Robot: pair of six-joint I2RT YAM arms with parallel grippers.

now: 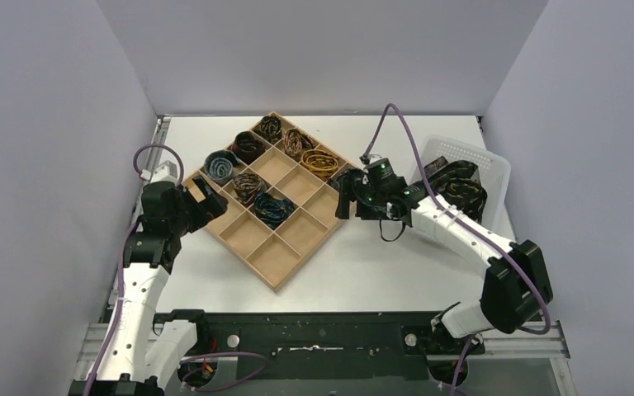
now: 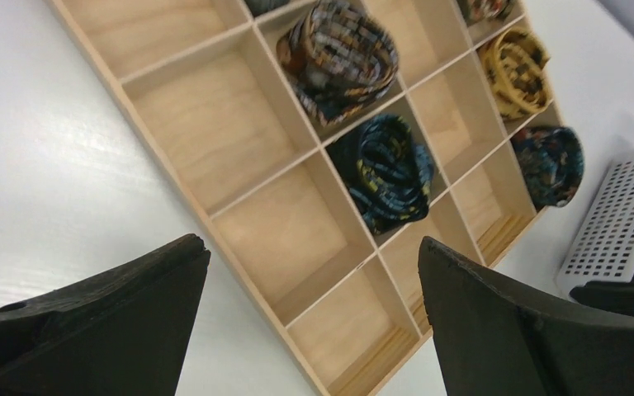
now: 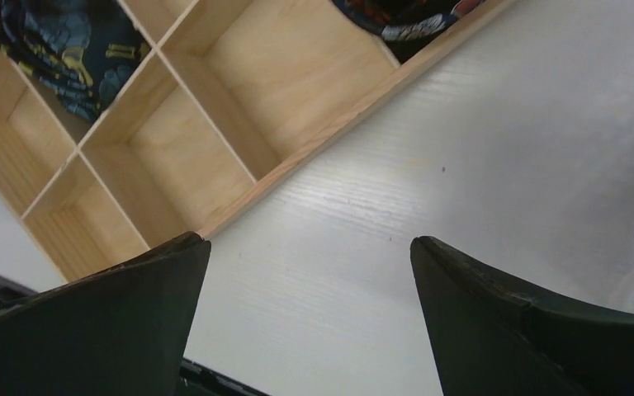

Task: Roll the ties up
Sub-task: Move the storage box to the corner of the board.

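Left fingers [image 2: 115,322]: spread wide, holding nothing, hovering by the left edge of the wooden tray [image 1: 276,257].
Right fingers [image 3: 107,322]: same deal, wide apart and empty, over bare bench [image 3: 462,165] just off the tray's right edge.
Rolled ties [image 1: 273,208]: seven or eight coils, each sitting in its own compartment, mostly in the far half.
Loose ties [image 1: 458,188]: dark unrolled heap in the white basket [image 1: 499,177] on the right.
Progress: roughly halfway, I'd say. The near compartments are bare, and neither arm has a tie in hand.

White table [image 1: 396,272] — wooden tray [image 1: 285,262], plastic basket [image 1: 495,169]
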